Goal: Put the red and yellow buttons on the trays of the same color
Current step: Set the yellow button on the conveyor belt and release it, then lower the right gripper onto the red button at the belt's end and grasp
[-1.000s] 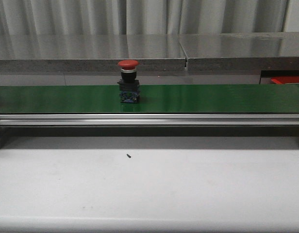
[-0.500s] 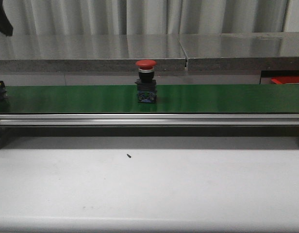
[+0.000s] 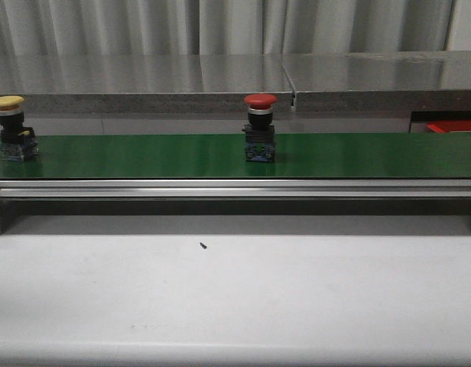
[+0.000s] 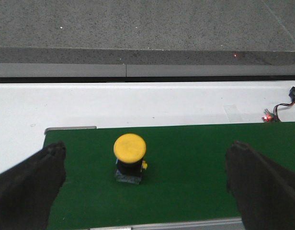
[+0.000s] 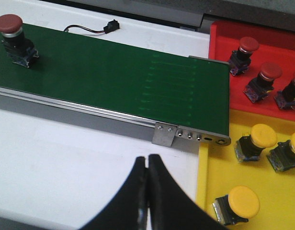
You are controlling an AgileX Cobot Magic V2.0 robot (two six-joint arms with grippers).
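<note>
Standing upright on green belt (image 3: 144,157): red button (image 3: 260,128), yellow button (image 3: 9,126). Left end effector (image 4: 147,184) spread wide, empty; right end effector (image 5: 147,191) closed, empty.

Front cam low, level; wrist cams above green belt (image 3: 144,157).

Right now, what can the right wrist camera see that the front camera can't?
Only the right wrist view shows the yellow tray and its yellow buttons, red buttons sorted in the red tray, and the shut right gripper. Only the front view shows the yellow button riding at the belt's left end. Both show the green belt carrying the red button.
</note>
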